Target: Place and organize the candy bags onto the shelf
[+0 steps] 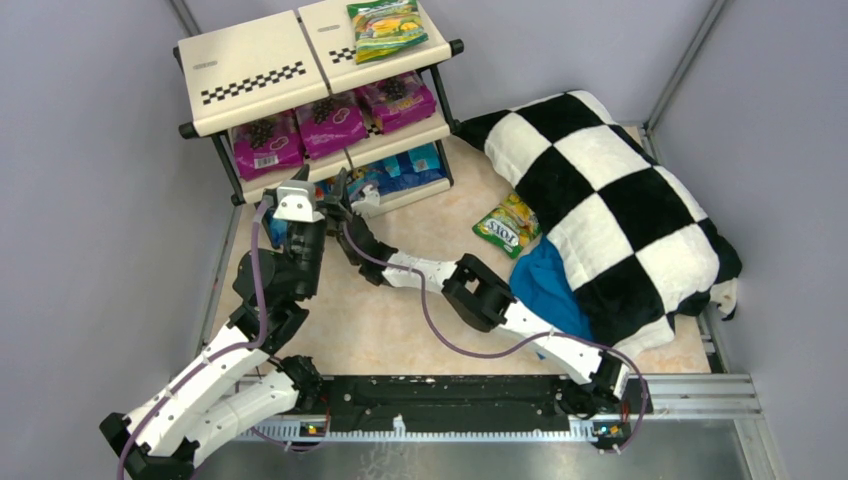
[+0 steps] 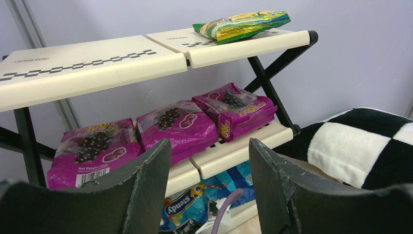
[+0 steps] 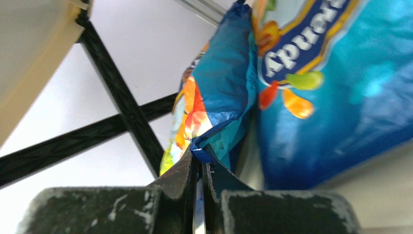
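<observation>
The shelf (image 1: 250, 60) stands at the back left. A green-yellow candy bag (image 1: 385, 28) lies on its top tier and three magenta bags (image 1: 332, 122) line the middle tier. Blue bags (image 1: 405, 168) lie on the bottom tier. My right gripper (image 3: 198, 165) reaches into that bottom tier (image 1: 345, 192) and is shut on the corner of a blue candy bag (image 3: 221, 97), with another blue bag (image 3: 331, 97) beside it. My left gripper (image 2: 209, 165) hangs open and holds nothing, facing the shelf front. A second green-yellow bag (image 1: 508, 225) lies on the table.
A black-and-white checkered pillow (image 1: 610, 200) fills the right side, with a blue cloth (image 1: 550, 285) under its near edge. The loose green-yellow bag touches the pillow's left edge. Both arms crowd the space in front of the shelf's lower tier.
</observation>
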`<state>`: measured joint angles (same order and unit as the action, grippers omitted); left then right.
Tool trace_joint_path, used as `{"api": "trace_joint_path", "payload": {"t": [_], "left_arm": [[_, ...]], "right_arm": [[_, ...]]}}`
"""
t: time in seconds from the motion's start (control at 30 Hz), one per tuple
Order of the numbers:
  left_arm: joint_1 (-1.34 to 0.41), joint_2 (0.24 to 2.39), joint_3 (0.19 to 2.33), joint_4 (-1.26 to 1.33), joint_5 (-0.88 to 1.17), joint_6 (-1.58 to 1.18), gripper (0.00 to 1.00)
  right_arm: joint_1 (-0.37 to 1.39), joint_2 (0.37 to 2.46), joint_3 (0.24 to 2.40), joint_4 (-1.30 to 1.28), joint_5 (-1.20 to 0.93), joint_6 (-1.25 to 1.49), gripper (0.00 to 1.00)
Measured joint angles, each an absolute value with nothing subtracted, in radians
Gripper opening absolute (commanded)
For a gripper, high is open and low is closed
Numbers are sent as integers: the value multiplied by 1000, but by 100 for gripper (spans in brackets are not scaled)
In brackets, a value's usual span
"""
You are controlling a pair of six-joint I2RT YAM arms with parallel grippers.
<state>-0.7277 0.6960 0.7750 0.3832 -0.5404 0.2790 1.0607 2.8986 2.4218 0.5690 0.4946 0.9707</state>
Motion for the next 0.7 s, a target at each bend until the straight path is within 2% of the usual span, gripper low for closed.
{"api": "trace_joint_path", "payload": {"t": [0.1,0.2,0.4,0.53,0.7], "left_arm": [[-728,696,775,385,-540,282,66],[-728,696,775,389,-540,284,66],[-728,696,774,390,-540,286,66],[-728,696,774,390,-541,288,66],[-728,696,774,393,-545,288,67]], "right_arm": [[1061,2893,2357,609,509,972,0],[1061,2889,2322,626,514,971,7],[1063,2785,2181,620,480,934,32],[1071,2589,1888,628,439,925,48],[1078,2247,1426,656,384,912,59]]}}
